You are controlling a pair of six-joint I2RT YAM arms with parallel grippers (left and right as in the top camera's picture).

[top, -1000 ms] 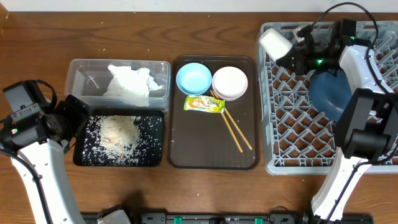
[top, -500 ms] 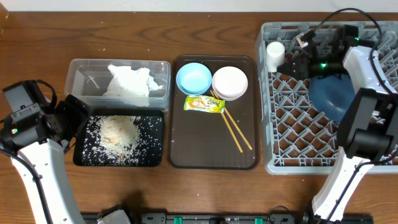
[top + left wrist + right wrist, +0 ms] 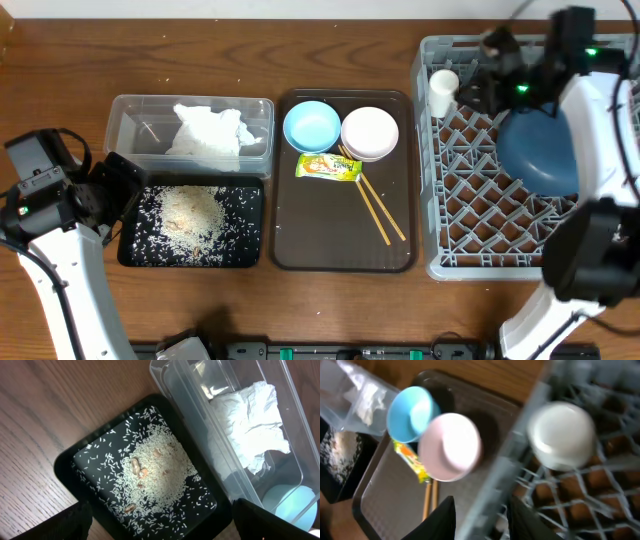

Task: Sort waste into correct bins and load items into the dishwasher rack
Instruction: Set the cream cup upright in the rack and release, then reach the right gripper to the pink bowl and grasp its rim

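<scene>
Right claw (image 3: 481,510), jaws apart and empty, hangs over the far-left corner of the grey dishwasher rack (image 3: 470,200), just beside the small white cup (image 3: 443,90) sitting there. A dark blue bowl (image 3: 540,150) lies in the rack nearby. The brown serving tray (image 3: 300,240) carries a light blue bowl (image 3: 311,127), white bowl (image 3: 369,133), snack wrapper (image 3: 328,167) and chopsticks (image 3: 375,210). At the left of the tabletop (image 3: 60,60), the left claw (image 3: 128,185), spread wide and holding nothing, hovers at the black tray (image 3: 250,250) of rice scraps (image 3: 190,215), beside the clear tub (image 3: 125,140) holding the napkin (image 3: 210,130).
</scene>
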